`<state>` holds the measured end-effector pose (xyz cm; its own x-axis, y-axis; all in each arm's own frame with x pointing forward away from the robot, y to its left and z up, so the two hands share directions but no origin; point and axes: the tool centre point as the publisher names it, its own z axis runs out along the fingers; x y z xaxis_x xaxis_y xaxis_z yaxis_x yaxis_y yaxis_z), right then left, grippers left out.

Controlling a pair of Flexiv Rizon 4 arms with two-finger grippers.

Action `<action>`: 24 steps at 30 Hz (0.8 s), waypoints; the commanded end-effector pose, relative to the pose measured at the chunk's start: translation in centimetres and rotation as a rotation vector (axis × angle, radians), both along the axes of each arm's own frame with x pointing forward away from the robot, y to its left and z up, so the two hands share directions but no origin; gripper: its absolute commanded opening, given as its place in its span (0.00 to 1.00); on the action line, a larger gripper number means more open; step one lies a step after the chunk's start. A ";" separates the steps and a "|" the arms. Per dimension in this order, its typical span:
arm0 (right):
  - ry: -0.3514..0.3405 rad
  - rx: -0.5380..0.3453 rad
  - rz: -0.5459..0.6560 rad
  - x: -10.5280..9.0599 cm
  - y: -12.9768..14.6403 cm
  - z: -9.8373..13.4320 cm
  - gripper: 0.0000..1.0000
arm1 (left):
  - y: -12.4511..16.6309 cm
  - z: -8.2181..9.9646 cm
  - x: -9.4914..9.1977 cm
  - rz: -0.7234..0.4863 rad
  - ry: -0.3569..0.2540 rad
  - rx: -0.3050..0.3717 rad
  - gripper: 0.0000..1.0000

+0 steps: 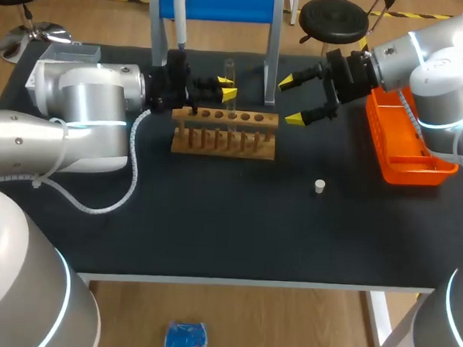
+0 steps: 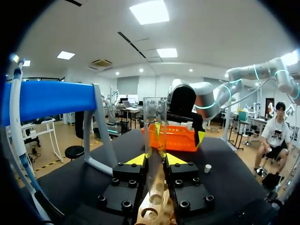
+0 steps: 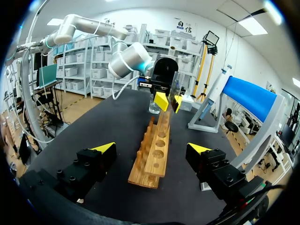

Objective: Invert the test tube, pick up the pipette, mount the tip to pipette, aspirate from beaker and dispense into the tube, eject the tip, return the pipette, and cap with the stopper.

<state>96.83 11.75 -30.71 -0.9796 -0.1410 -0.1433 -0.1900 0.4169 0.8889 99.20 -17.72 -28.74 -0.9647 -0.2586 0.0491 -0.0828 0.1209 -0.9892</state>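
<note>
My left gripper (image 1: 228,88) clamped on test tube (image 1: 230,68), tube upright above wooden rack (image 1: 226,133). My right gripper (image 1: 291,100) spread wide, empty, near rack's right end. Stopper (image 1: 319,186) on table (image 1: 213,235), well apart.

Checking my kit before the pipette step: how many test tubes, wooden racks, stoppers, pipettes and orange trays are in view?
test tube: 1
wooden rack: 1
stopper: 1
pipette: 1
orange tray: 1
Total: 5
</note>
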 end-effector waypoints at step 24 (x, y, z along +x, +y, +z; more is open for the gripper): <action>0.000 -0.003 0.001 0.0 0.0 0.1 1.00 | -0.1 -2.0 0.2 -0.005 0.011 -0.024 0.00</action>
